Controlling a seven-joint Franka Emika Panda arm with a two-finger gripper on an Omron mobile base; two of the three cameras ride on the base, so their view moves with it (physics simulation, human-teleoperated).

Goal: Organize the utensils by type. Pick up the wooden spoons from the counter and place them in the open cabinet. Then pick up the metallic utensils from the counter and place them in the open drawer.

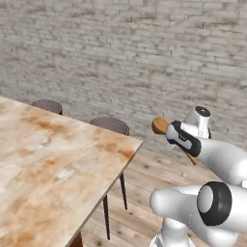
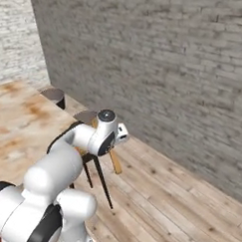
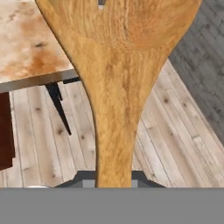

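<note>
A grey brick wall point(image 1: 120, 53) and plank floor point(image 3: 175, 127) lie behind the gripper point(image 3: 114, 181), whose jaws are clamped narrow on the handle of a wooden spoon point(image 3: 116, 87), its long axis running crosswise through them, bowl off to one side, beside the counter point(image 1: 48, 164).

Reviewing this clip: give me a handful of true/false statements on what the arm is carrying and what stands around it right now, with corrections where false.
1. The gripper is shut on a wooden spoon. True.
2. The spoon lies flat on the counter. False: it is held in the air past the counter's edge, above the plank floor.
3. In the hand view the spoon's bowl points away from the gripper. True.
4. Two dark stools stand along the counter's far side. True.
5. The wall behind is smooth white plaster. False: it is grey brick.
</note>
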